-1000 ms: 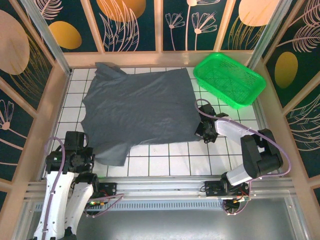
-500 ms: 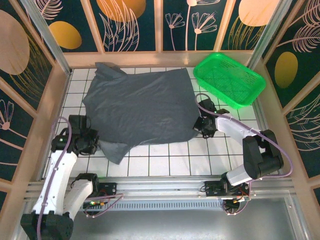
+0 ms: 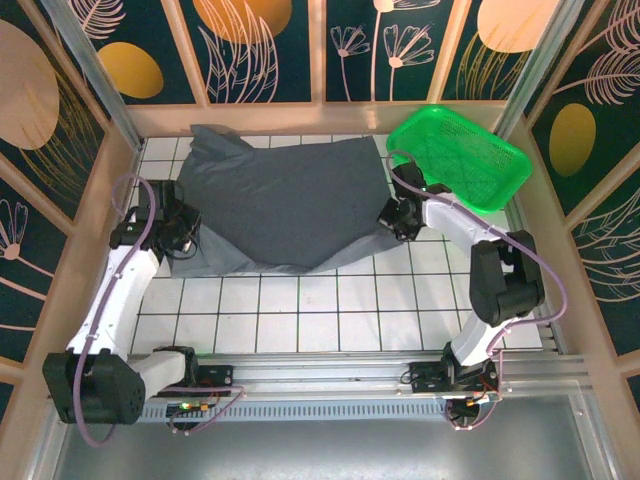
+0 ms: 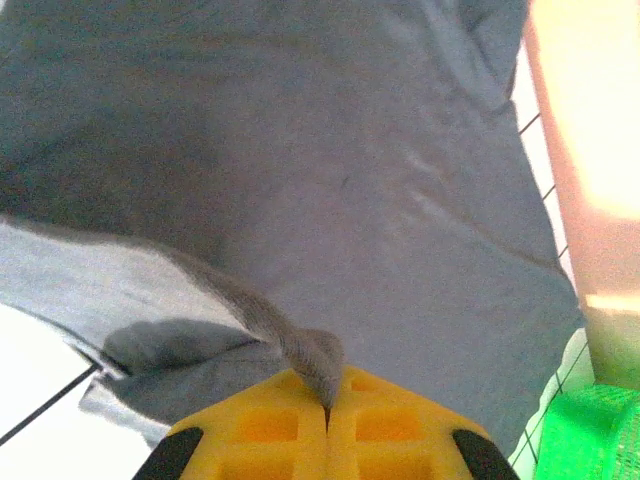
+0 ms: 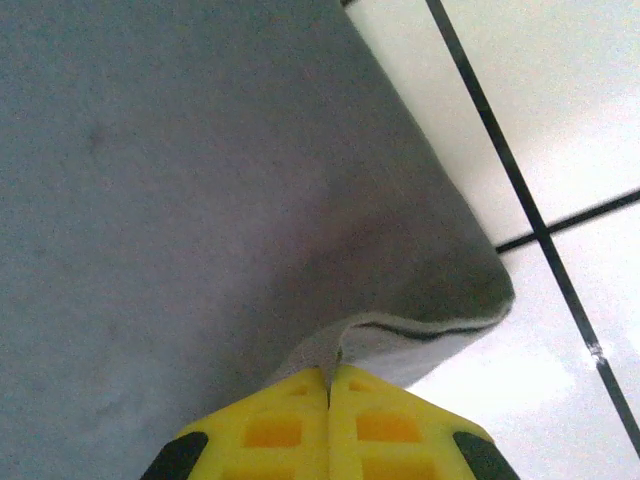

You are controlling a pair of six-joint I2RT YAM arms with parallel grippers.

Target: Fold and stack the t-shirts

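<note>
On the tiled tabletop the slate-grey t-shirt lies spread, its near corners clamped in the fully closed left fingers and right fingers.

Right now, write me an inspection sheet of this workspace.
Surface: white tiled table.
Job's things: one grey t-shirt spread out, near edge lifted at both corners.
Clutter: empty green basket, far right corner.
Grippers: left gripper shut on the shirt's near left corner; right gripper shut on its near right corner.
Cables: purple cable looped behind each gripper.
Surroundings: leaf-painted panels on three sides.
</note>
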